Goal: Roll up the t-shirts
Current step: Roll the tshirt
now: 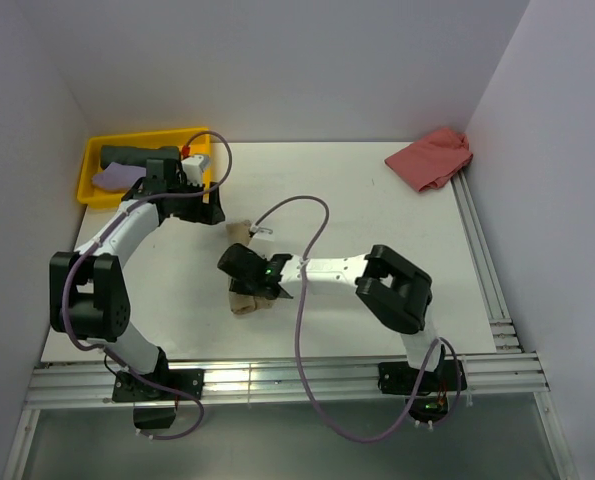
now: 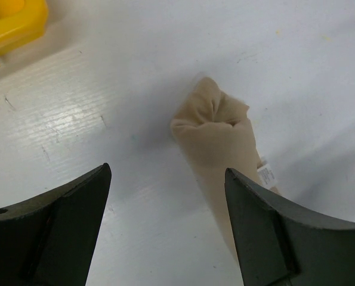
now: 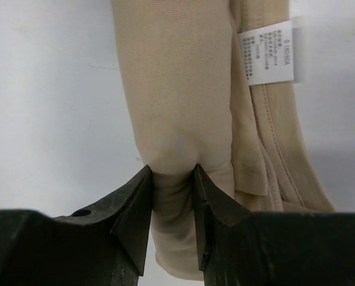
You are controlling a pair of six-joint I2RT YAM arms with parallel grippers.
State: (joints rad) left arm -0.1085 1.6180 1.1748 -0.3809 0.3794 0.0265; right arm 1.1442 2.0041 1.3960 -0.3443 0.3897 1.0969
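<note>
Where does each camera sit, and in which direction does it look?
Top external: above and behind the bases, looking down on the table; left arm and right arm show.
Left wrist: on its arm, facing the end of the rolled tan t-shirt; the open left gripper shows.
Right wrist: close above that roll; the right gripper pinches it.
Shared: all three show the tan t-shirt; top and left wrist also the yellow tray.

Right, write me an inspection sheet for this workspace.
Surface: white table, lightly scuffed.
Job's things: tan t-shirt rolled mid-table; salmon-red t-shirt crumpled far right; dark grey-green t-shirt and lilac t-shirt in yellow tray.
Clutter: nothing seen.
Grippers: right gripper fingers pinch the tan t-shirt; left gripper open, empty, near its far end.
Cables: purple cables loop above the table.
Surroundings: plain walls; metal rails at table edges.
</note>
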